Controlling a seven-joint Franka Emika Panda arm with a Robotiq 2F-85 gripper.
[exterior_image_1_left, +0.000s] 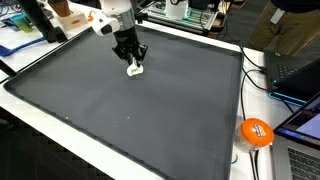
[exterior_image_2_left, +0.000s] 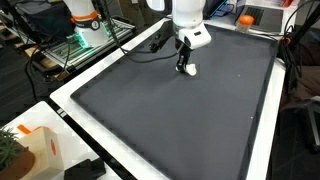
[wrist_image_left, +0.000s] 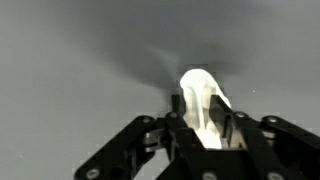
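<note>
A small white object (exterior_image_1_left: 136, 70) (exterior_image_2_left: 189, 71) lies on the dark grey mat (exterior_image_1_left: 130, 125) (exterior_image_2_left: 180, 125), towards its far side. My gripper (exterior_image_1_left: 132, 62) (exterior_image_2_left: 184, 65) points straight down over it, with the fingertips at the mat. In the wrist view the white object (wrist_image_left: 197, 84) stands between the two black fingers (wrist_image_left: 176, 104) and sticks out beyond them; my gripper (wrist_image_left: 200, 102) straddles it closely. Whether the pads still press on it does not show.
An orange round object (exterior_image_1_left: 256, 132) lies off the mat's corner, next to laptops (exterior_image_1_left: 298, 72) and a cable (exterior_image_1_left: 254, 88). A white and orange box (exterior_image_2_left: 36, 150) stands by another corner. A black cable (exterior_image_2_left: 150, 50) crosses the mat's edge behind the arm.
</note>
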